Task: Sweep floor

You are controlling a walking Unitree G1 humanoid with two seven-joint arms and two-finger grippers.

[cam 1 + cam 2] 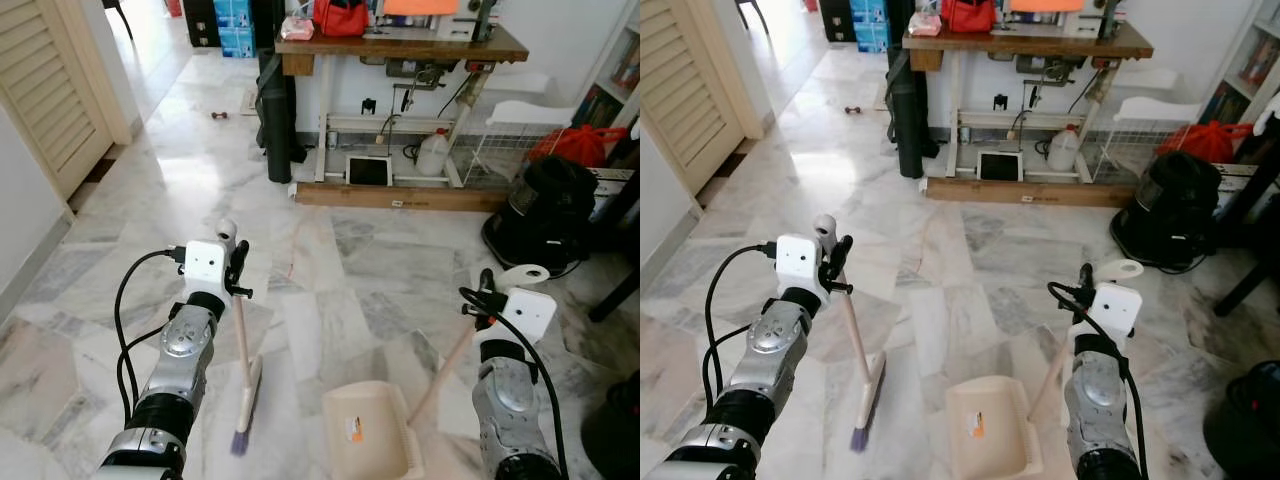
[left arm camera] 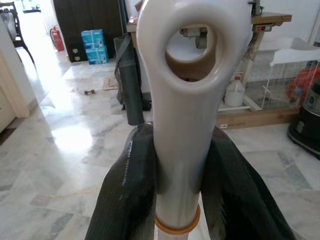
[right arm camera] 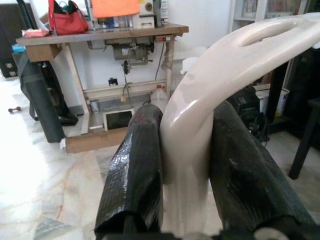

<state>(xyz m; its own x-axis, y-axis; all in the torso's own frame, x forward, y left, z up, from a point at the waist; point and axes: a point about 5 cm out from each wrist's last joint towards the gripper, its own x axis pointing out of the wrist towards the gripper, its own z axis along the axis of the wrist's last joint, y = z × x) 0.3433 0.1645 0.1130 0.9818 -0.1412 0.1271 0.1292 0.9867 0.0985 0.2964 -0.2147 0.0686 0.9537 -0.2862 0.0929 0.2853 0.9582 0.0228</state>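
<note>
We see the broom (image 1: 243, 385), a cream handle with a ring-shaped hanging hole at its top and a flat head tipped with purple bristles, standing nearly upright on the marble floor (image 1: 330, 260). Our left gripper (image 2: 180, 165) is clamped on the handle just below the ring, one black finger on each side. To its right the cream dustpan (image 1: 370, 435) rests on the floor, its tray open toward us and bearing a small orange label. Its long handle slants up to our right gripper (image 3: 185, 170), whose fingers (image 3: 135, 170) are closed tight around the looped end. Farther off stand a wooden sewing table (image 1: 400, 45), a black vacuum cleaner (image 1: 540, 215) and a louvred door (image 1: 45, 90).
</note>
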